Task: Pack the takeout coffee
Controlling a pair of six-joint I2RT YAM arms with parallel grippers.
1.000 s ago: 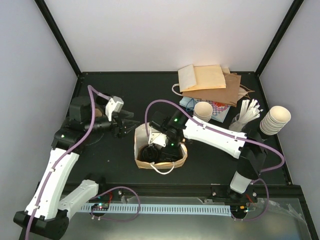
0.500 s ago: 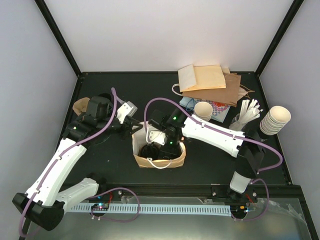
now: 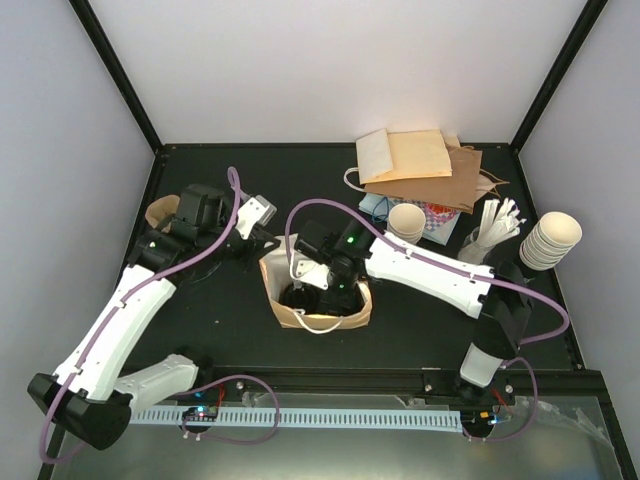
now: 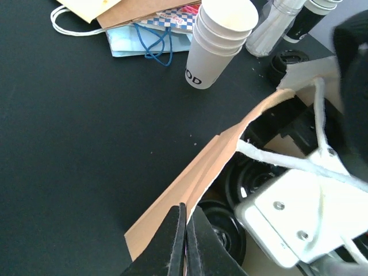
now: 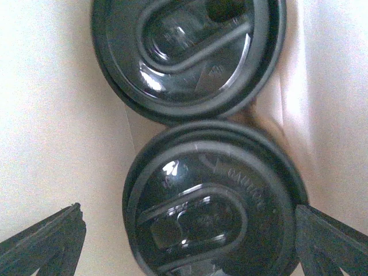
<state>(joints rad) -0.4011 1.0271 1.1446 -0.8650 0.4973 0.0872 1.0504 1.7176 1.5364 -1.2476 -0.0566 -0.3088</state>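
Note:
The brown paper bag (image 3: 345,318) stands open at mid-table. My left gripper (image 3: 266,250) is shut on the bag's left rim; in the left wrist view its tips (image 4: 185,217) pinch the folded paper edge (image 4: 221,152). My right gripper (image 3: 306,290) reaches down into the bag. In the right wrist view it (image 5: 188,215) is open, its fingers (image 5: 49,241) straddling the black lid of the takeout coffee (image 5: 213,213). The left finger stands clear of that lid and the right one sits at its edge. A second black lid (image 5: 184,52) lies just beyond, on another cup.
A stack of lidless cream cups (image 3: 405,222) stands right of the bag, with flat paper bags (image 3: 420,165) behind it. Another cup stack (image 3: 550,240) and a holder of white sticks (image 3: 492,228) are at the far right. A brown pulp tray (image 3: 160,212) lies at the left edge.
My left arm moved down to the bag and its fingers closed on the rim. The right gripper stayed open inside the bag.

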